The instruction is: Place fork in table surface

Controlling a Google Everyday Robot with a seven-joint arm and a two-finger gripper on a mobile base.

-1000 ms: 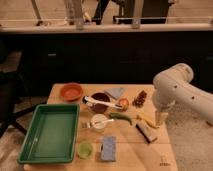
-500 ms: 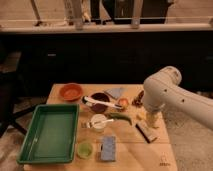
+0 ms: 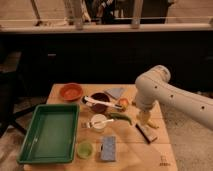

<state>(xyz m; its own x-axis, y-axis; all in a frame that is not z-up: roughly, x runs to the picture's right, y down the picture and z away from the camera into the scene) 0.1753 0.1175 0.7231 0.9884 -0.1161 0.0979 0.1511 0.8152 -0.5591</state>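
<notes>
- The fork lies across the top of the white cup, near the middle of the table surface. One end sticks out over the rim toward 9 o'clock.
- The fork is not in the gripper. The two are well apart.
- The gripper hangs at the end of the white arm, which comes in from the right side. It points down over the table at 3 o'clock from the cup.
- Its fingers stand wide apart, and I see nothing held between them.
- Just at 5 o'clock from the gripper a dark block lies on the wood.
- Between cup and gripper there is a green pepper, and at 12 o'clock from it a reddish fruit.
- At 12 o'clock from the cup stands a dark bowl with a white-handled utensil across it.
- An orange bowl is at 11 o'clock from the cup, and a blue-grey cloth at 1 o'clock.
- The green tray fills the 9 o'clock side of the table.
- At 6 o'clock from the cup lies a blue sponge, and a small green cup stands just beside it at 9 o'clock.
</notes>
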